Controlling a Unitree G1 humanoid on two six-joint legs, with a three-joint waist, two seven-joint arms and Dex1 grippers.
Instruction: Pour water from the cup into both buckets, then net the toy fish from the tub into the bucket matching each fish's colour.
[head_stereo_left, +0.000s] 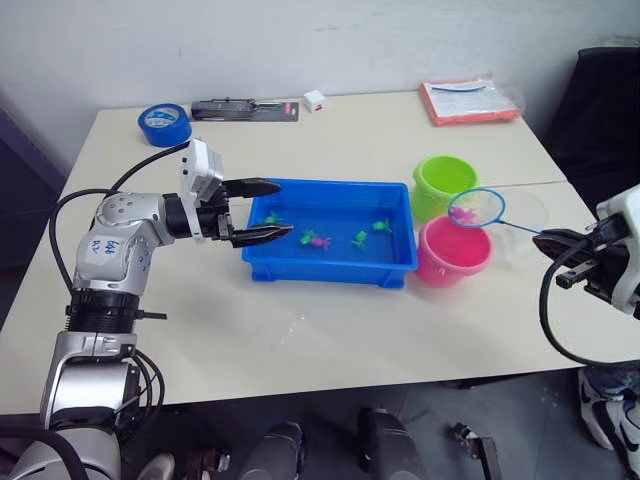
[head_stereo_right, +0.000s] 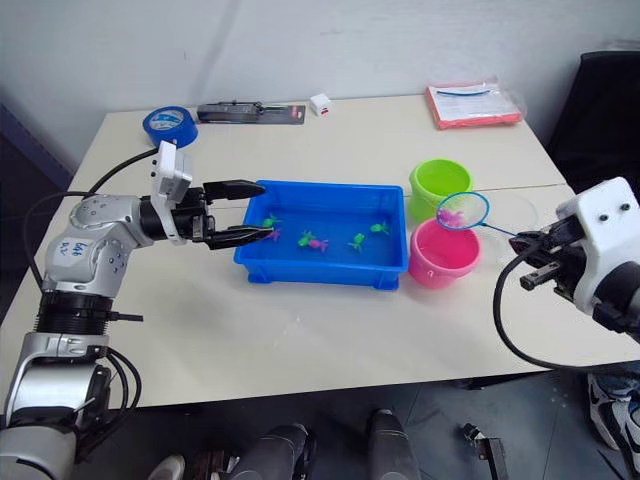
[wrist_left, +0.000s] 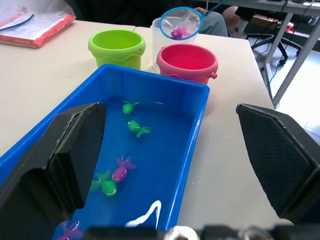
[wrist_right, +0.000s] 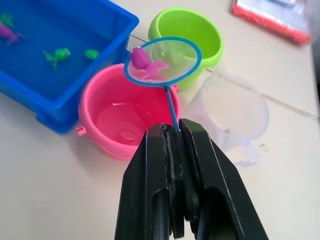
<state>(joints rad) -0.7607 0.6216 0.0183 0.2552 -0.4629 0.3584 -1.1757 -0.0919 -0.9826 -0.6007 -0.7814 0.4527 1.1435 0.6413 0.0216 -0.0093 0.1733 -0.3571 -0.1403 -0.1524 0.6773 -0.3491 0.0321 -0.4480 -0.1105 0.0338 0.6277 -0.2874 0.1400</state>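
At right of the frame, the right pincer (wrist_right: 176, 131) pinches the net (wrist_right: 163, 62) by its stick, a pink fish (wrist_right: 141, 60) in the mesh above the pink bucket (wrist_right: 120, 120). The left pincer (head_stereo_left: 262, 211) is spread wide at the blue tub's (head_stereo_left: 330, 262) left end, mid-desk (head_stereo_left: 300, 340).

The tub (wrist_left: 192, 107) is smooth, shiny blue plastic, and the pink bucket (wrist_right: 107, 117) and green bucket (wrist_right: 197, 35) look like the same shiny plastic (light glints on their rims). The cup (wrist_right: 235, 112) is clear see-through plastic, the net (wrist_right: 162, 60) has thin see-through mesh in a blue ring, and the little toy fish (wrist_left: 132, 126) look like smooth plastic. The table (head_stereo_left: 330, 330) is a plain, dull cream top, and the left gripper's fingers (wrist_left: 75, 150) are black with a bumpy, rough face.
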